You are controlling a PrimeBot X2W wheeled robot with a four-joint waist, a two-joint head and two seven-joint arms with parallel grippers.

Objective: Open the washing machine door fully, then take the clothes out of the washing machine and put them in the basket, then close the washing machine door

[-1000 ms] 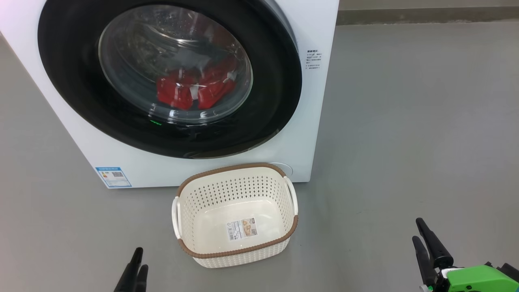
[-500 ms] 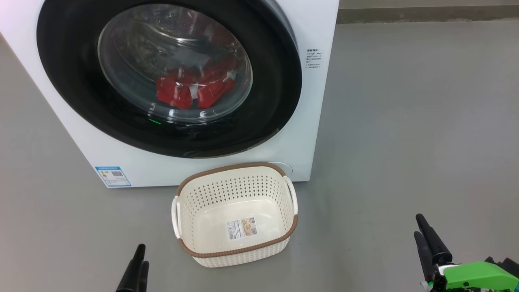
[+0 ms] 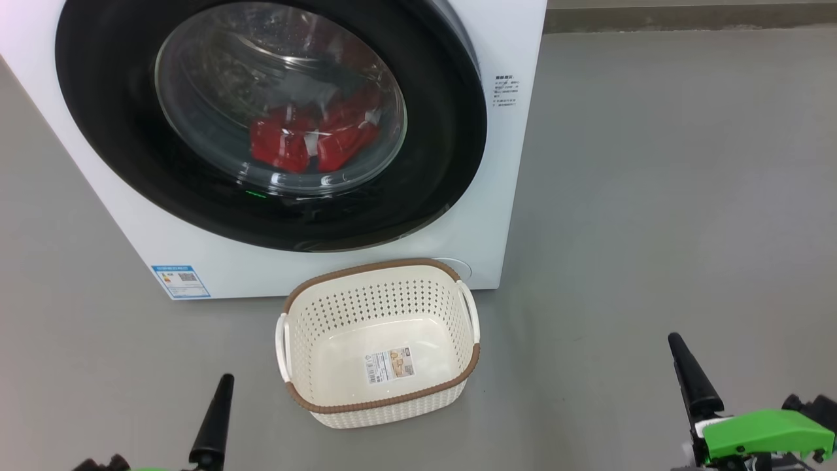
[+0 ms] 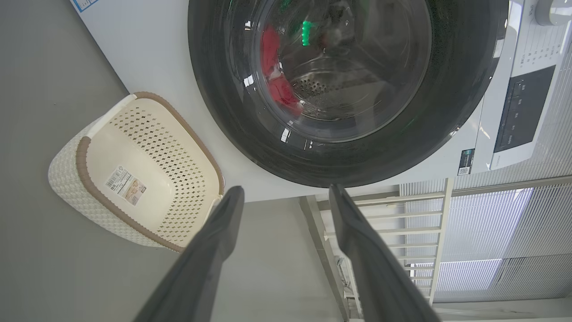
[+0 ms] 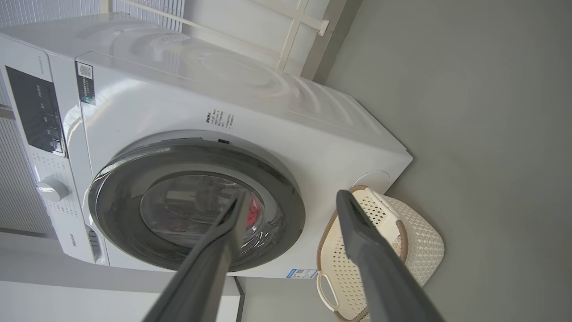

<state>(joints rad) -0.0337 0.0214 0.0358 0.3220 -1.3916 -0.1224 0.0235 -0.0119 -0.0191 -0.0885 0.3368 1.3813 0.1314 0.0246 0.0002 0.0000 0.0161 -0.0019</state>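
The white washing machine (image 3: 516, 196) stands on the grey floor with its black-rimmed washing machine door (image 3: 444, 131) shut. Red clothes (image 3: 307, 140) lie in the drum behind the glass. The cream basket (image 3: 366, 271) sits empty on the floor just in front of the washer, its sticker on the bottom. My left gripper (image 3: 222, 392) is low, left of the basket. My right gripper (image 3: 680, 353) is far to the basket's right. Both stand open and empty, as the left gripper (image 4: 286, 190) and right gripper (image 5: 292, 197) show in their wrist views, facing the door (image 5: 277, 188).
Open grey floor (image 3: 654, 196) stretches to the right of the washer up to a dark skirting strip (image 3: 686, 19). A white railing and blinds (image 4: 424, 232) stand beside the machine. Its control panel (image 5: 35, 112) and knob (image 5: 51, 188) are above the door.
Both grippers have risen slightly in the head view and turned, so one finger of each shows instead of two. The head view has shifted a little; washer and basket have stayed put.
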